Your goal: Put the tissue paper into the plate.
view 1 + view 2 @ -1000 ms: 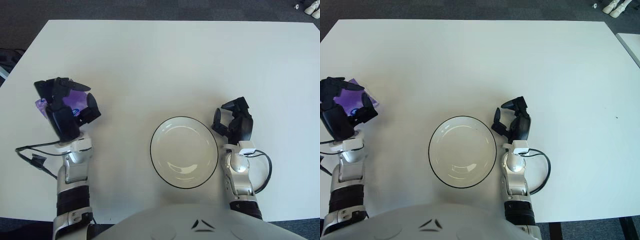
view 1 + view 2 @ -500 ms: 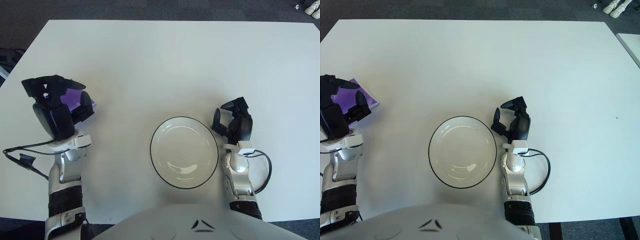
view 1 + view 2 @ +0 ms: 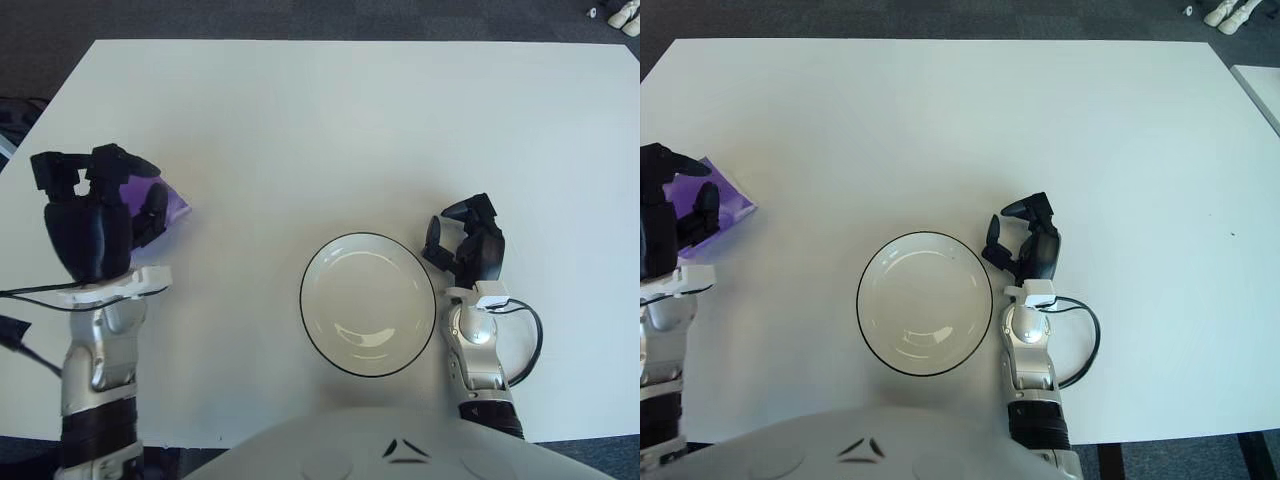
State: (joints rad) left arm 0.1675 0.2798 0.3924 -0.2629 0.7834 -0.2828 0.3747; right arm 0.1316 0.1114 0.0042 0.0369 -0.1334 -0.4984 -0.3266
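The tissue paper (image 3: 165,203), a purple packet, lies flat on the white table (image 3: 330,120) at the far left. Only its right-hand corner shows clear; the rest is covered by the left hand (image 3: 92,215), which sits directly over it. The fingers (image 3: 150,210) of that hand are curled down over the packet's far part; whether they actually grip it, or merely hover above, cannot be told. The packet shows level with the table, not raised.

Well to the right of the left hand stands the plate (image 3: 368,303), white with a dark rim and nothing in it. Just beside the plate's right edge shows the right hand (image 3: 466,245), its fingers loosely bent and holding nothing.
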